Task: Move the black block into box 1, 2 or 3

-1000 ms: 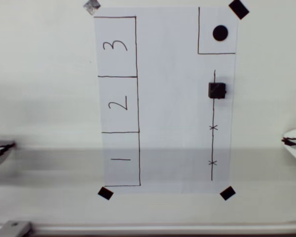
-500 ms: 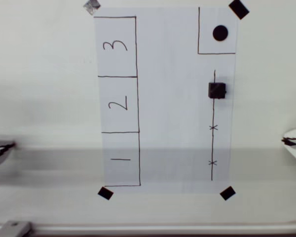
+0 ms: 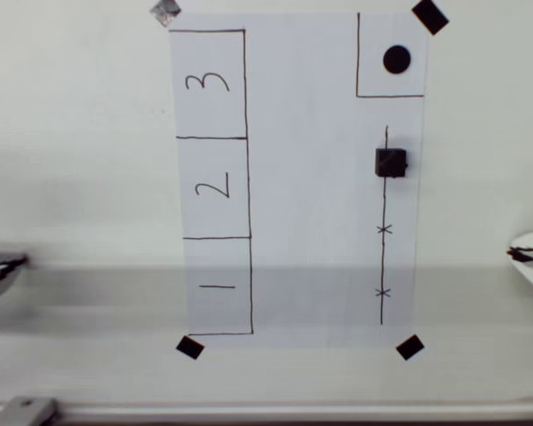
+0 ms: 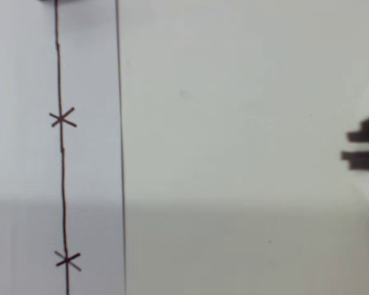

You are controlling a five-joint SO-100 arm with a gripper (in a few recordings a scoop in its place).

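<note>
At right edge of overhead view, gripper point(image 3: 526, 256) partly in frame: white body, dark tip, over bare table point(image 3: 71, 133), well apart from paper point(image 3: 311, 177). Fingers shut; nothing seen held. In wrist view, two dark bars point(image 4: 364, 144) at right edge, one above the other, thin pale gap between; too blurred to identify.

Block point(image 3: 391, 162) sitting on paper, right-hand side in overhead view, squarely on drawn line point(image 3: 383, 266) near its upper end, just below outlined square holding dot point(image 3: 396, 59). Untouched, well apart from gripper.

Two crosses on line below block, seen close in wrist view point(image 4: 63, 118), with paper edge just to their right.

Box 1 point(image 3: 218, 286) at lower left of paper, empty, well apart from block. Box 2 point(image 3: 213, 187) directly above it, box 3 point(image 3: 208, 84) above that, sharing borders; both empty.

Paper fixed at corners with tape squares point(image 3: 409, 347). Grey shadow band lying across lower table and paper, covering box 1 and lower cross.
</note>
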